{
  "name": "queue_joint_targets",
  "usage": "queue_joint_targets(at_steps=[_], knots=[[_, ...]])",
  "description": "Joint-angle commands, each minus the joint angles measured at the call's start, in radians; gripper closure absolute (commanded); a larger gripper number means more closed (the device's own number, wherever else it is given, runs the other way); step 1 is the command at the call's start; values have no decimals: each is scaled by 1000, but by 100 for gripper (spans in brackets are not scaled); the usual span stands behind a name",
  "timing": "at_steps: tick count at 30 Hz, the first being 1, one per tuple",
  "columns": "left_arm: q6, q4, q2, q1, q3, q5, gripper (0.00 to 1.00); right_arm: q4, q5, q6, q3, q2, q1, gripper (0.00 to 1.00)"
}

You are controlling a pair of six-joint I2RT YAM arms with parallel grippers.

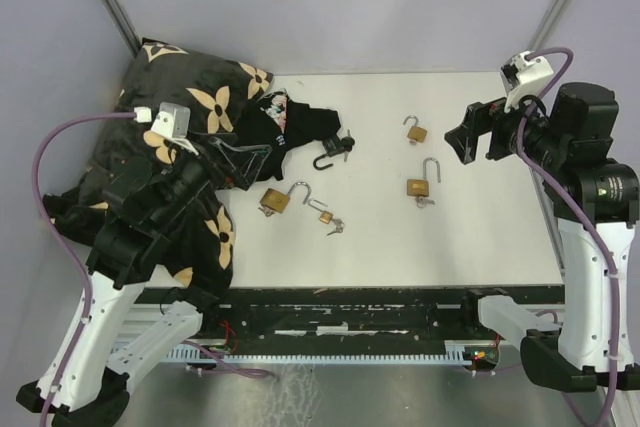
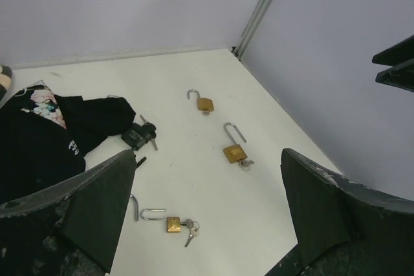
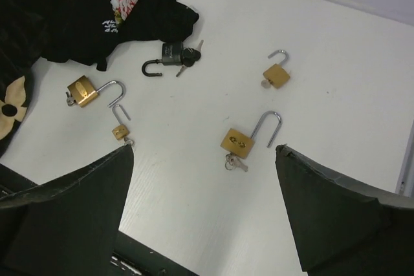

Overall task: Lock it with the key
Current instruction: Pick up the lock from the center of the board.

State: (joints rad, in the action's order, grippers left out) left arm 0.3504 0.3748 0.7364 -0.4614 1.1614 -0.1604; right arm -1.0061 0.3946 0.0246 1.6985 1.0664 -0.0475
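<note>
Black garment (image 3: 152, 21) beside dark padlock (image 3: 170, 53) carries lettering (illegible).

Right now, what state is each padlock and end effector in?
black padlock: shackle open, key attached.
large brass padlock: shackle open.
tiny brass padlock: shackle open, keys attached.
middle brass padlock: shackle open, key at base.
far brass padlock: shackle open.
left end effector: open, empty.
right end effector: open, empty.
</note>
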Motion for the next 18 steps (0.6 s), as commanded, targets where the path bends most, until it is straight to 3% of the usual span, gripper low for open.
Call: queue_joint_targets(at_steps=[1, 11, 18], knots=[[36, -9, -35, 53, -41, -13, 1, 49, -35, -55, -47, -22, 20, 1], [165, -128, -114, 157, -252, -95, 1, 182, 33, -128, -257, -87, 58, 1], [349, -376, -125, 191, -477, -180, 1, 300, 309, -77, -411, -99, 72, 1]])
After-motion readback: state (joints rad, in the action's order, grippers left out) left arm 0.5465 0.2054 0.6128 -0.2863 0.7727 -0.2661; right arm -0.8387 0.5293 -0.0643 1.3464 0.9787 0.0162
